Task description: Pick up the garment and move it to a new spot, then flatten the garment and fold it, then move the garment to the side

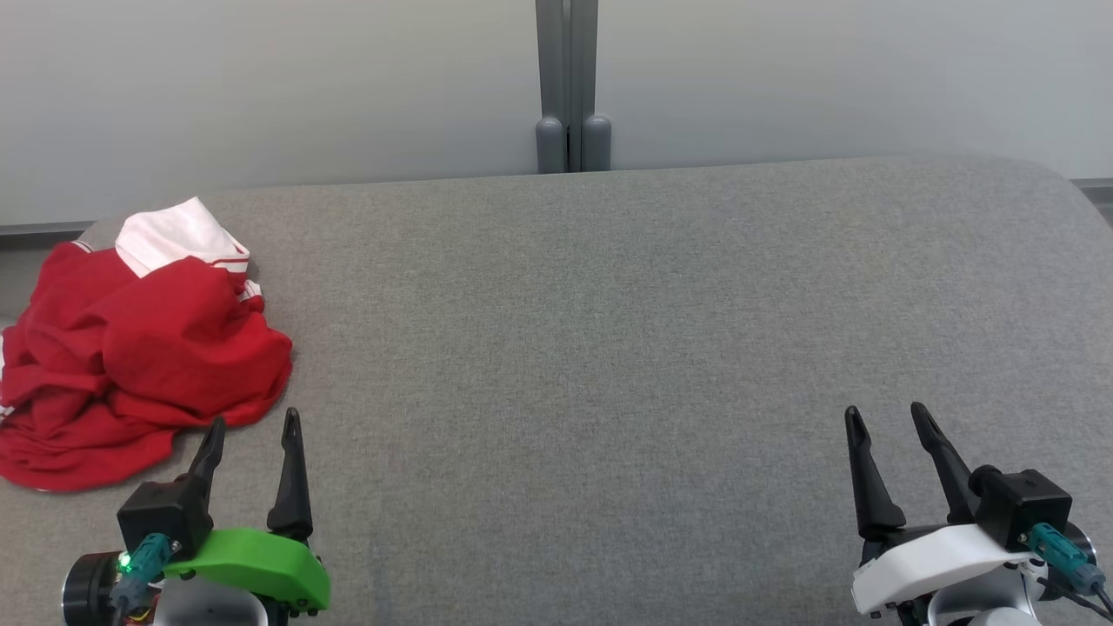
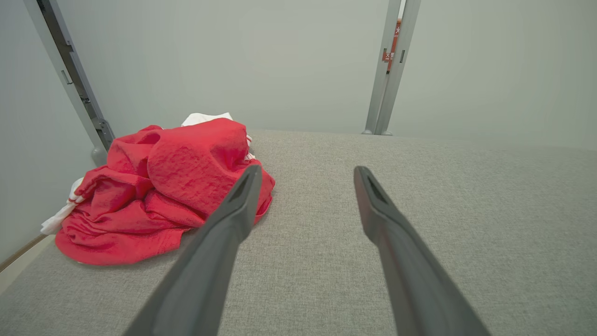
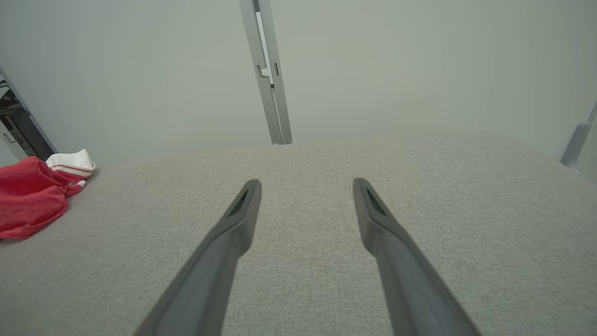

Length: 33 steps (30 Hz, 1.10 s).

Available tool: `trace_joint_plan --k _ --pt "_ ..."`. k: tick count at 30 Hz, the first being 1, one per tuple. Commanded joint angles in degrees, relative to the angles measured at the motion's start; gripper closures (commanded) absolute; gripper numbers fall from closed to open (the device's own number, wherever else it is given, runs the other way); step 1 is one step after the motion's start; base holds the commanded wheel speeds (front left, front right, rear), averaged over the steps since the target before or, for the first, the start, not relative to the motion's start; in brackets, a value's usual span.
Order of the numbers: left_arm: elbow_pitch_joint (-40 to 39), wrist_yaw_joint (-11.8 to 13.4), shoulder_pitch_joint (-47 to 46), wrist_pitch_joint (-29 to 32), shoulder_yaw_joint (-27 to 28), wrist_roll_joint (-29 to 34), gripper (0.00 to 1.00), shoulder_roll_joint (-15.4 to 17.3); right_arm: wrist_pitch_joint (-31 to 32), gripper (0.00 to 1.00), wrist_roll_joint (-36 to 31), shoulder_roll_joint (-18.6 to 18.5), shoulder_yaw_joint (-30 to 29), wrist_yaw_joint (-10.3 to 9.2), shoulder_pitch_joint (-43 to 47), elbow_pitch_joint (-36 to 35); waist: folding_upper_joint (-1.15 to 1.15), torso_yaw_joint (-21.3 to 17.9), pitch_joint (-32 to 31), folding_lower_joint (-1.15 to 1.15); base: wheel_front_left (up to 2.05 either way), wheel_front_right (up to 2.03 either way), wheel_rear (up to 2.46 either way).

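Left gripper (image 1: 254,419), just beside the garment (image 1: 130,348), and right gripper (image 1: 886,411), well apart from it, gape empty; I fear a one-layer pinch slipping loose.

A wide surface (image 1: 609,348) covered with grey woven fabric lies in front, and its far right corner is rounded. Behind it stands a plain pale wall (image 1: 261,87). A grey vertical post (image 1: 567,78) divides this wall in the middle. A small red label (image 2: 391,49) sits on the post; its writing is too small to read.
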Motion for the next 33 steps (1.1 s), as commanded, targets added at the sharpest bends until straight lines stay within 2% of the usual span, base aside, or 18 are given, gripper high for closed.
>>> trace_joint_plan --k 1,19,33 --pt "-0.21 0.11 0.94 0.11 0.04 0.07 0.00 0.55 0.05 0.00 0.10 -0.22 -0.08 0.00 0.32 0.04 0.00 -0.01 0.00 0.00 0.00 0.00 0.00" --pt "-0.01 1.21 0.69 -0.77 -0.02 -0.65 0.00 1.06 0.44 0.00 -0.35 -0.22 0.38 0.00 0.38 -0.32 0.00 1.27 0.07 0.00 0.00 0.00 0.00" --pt "0.02 1.67 0.58 -2.80 0.35 -0.79 0.00 2.16 0.08 0.00 0.48 -0.21 1.07 0.00 0.94 0.42 0.00 9.62 0.20 0.00 0.00 0.00 0.00"
